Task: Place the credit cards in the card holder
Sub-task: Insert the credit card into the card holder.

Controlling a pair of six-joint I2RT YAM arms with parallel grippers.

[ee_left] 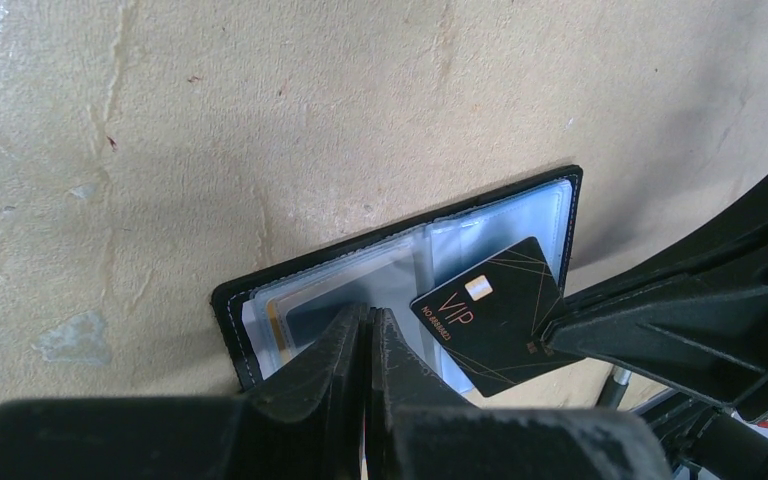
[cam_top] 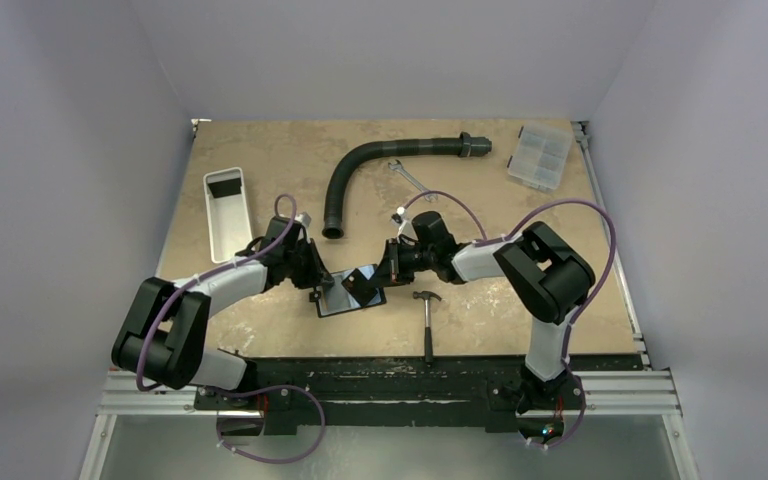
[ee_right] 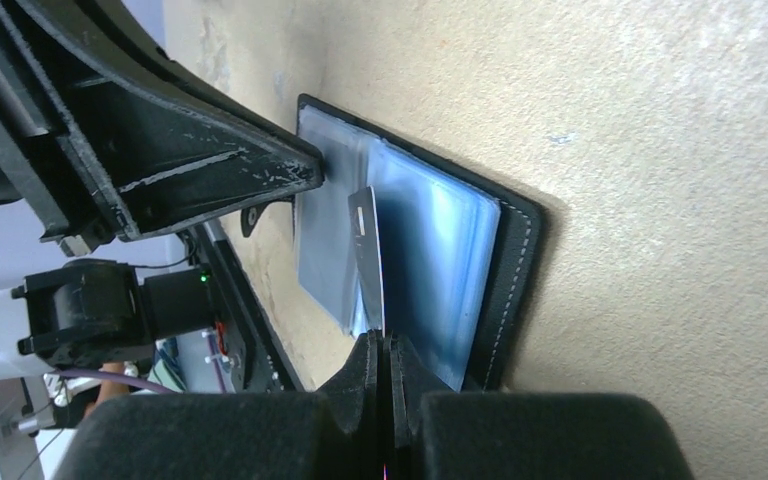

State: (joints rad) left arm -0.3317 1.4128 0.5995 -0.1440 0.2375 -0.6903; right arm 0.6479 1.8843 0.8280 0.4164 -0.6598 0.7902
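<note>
The black card holder (cam_top: 340, 300) lies open on the table between both arms, its glossy grey pockets facing up (ee_left: 228, 320) (ee_right: 515, 260). My left gripper (cam_top: 317, 285) (ee_left: 370, 312) is shut, and its tips rest on the holder's left page. My right gripper (cam_top: 382, 272) (ee_right: 381, 340) is shut on a black credit card marked "VIP" (ee_left: 490, 315) (cam_top: 363, 283). It holds the card tilted over the right page, with the card's far corner at the pockets. In the right wrist view the card (ee_right: 368, 250) shows edge-on. Another card sits in a left pocket.
A hammer (cam_top: 427, 320) lies just right of the holder near the front edge. A black curved pipe (cam_top: 345, 175) and a wrench (cam_top: 407, 175) lie behind. A white tray (cam_top: 226, 210) stands at the left and a clear compartment box (cam_top: 540, 157) at the back right.
</note>
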